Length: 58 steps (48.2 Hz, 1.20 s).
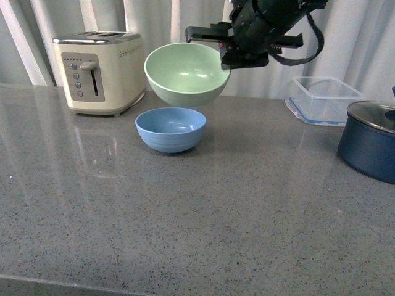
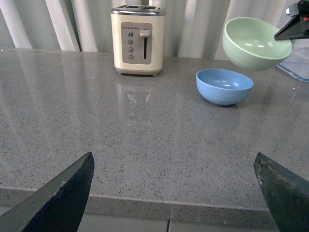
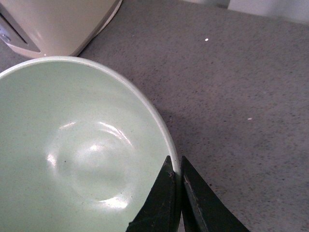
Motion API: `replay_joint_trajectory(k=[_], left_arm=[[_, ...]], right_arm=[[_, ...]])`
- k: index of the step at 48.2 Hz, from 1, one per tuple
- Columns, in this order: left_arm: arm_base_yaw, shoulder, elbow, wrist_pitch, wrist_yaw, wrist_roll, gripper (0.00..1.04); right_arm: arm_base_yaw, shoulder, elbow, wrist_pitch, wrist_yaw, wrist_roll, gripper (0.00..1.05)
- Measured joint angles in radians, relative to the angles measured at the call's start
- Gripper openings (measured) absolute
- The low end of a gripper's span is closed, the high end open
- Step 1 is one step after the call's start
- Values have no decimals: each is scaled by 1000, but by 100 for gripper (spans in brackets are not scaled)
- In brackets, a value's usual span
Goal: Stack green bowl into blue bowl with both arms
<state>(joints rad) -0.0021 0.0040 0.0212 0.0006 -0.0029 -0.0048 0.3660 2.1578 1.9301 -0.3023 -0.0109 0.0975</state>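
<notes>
In the front view, the pale mint-green round matte bowl (image 1: 187,73) hangs in the air in the upper middle of the frame. It tilts a little, with its opening facing the camera. The right claw (image 1: 224,54) grips it by the rim on the side nearer the right of the frame. The right wrist view shows this claw (image 3: 175,163) with its two thin black fingers (image 3: 161,203) pressed onto the bowl's rim, one inside and one outside the wall.

Just below the green bowl, the light sky-blue round matte bowl (image 1: 171,128) stands upright on the grey speckled stone table (image 1: 185,222), left of the frame's centre. The left wrist view shows a clear gap between the two bowls, so they do not touch.

The left claw (image 2: 174,162) appears only in its own wrist view. It is spread wide with nothing between its dark fingers (image 2: 63,198), and it is low over the table's near edge.

A cream two-slot toaster (image 1: 99,71) stands at the upper left of the front frame. A clear plastic box (image 1: 324,98) sits at the right, and a dark blue lidded pot (image 1: 370,140) sits at the right edge.
</notes>
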Motion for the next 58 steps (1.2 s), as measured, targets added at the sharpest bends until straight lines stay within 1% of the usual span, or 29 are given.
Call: replay_joint_trajectory(k=[18,44,45,46,48,52,53,58], left_arm=[[0,0,0,0,0,0,98],[0,0,0,0,0,0,98],[0,0,0,0,0,0,98],[0,0,0,0,0,0,98],[0,0,0,0,0,0,98],[0,0,0,0,0,0,98],[0,0,0,0,0,0,98],[0,0,0,0,0,0,98]], right_arm=[[45,111,111,-13,-26,3,1],[23,223,164,6,-62,-18,1],[21,223,164,6,-62,-17,3],[19,223,164,7,-64,-14,8],[16,223,164,7,-67,-11,15],[12,221,164,7,-69,-5,24],[9,220,163,8,-69,-3,30],[2,190,119,34,-71,0,49]])
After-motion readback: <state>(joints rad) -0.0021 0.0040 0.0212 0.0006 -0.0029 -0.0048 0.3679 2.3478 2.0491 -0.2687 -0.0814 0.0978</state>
